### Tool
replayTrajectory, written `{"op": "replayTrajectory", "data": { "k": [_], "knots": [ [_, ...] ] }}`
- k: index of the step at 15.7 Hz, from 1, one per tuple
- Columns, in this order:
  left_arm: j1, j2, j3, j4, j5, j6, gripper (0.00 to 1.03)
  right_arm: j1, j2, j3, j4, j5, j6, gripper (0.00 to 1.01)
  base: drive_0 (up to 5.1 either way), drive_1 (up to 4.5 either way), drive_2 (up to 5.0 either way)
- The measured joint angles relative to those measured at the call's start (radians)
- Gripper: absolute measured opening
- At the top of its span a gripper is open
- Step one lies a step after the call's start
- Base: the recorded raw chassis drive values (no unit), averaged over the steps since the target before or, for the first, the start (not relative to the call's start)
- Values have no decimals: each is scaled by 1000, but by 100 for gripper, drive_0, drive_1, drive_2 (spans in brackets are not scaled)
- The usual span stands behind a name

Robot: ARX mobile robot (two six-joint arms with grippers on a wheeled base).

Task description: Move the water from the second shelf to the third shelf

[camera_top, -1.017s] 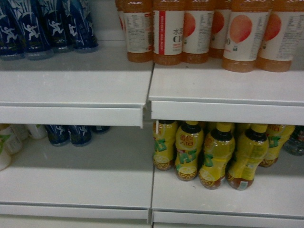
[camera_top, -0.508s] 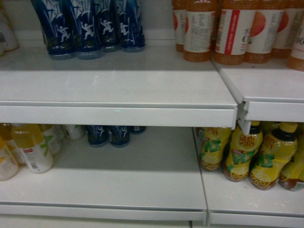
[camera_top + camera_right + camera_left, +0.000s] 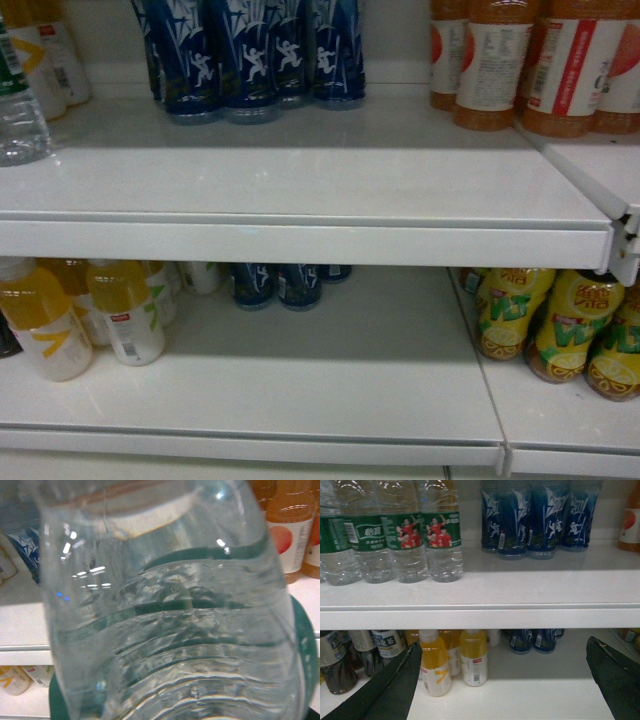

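Water bottle (image 3: 170, 610) fills right wrist frame, apparently held by the right gripper, jaws unseen so grasp unconfirmed. Left gripper (image 3: 505, 680) spread, empty, lower frame. Risk: bottle slipping or clipping shelf edge (image 3: 300, 240) during transfer.

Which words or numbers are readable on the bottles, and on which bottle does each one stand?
Only 怡宝 reads with certainty.
water bottles: white Chinese characters 怡宝 on green labels.
blue bottles: white running figure only.
orange drink bottles: fine print too small.
yellow bottles: red and green characters, blurred.
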Motion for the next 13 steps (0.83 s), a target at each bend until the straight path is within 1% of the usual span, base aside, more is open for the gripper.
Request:
{"op": "replayTrajectory", "data": {
  "k": [13],
  "knots": [
    [0, 0, 0, -2, 0, 0, 98, 0, 2, 0, 3, 0, 0, 44, -483, 236, 236]
  ]
}}
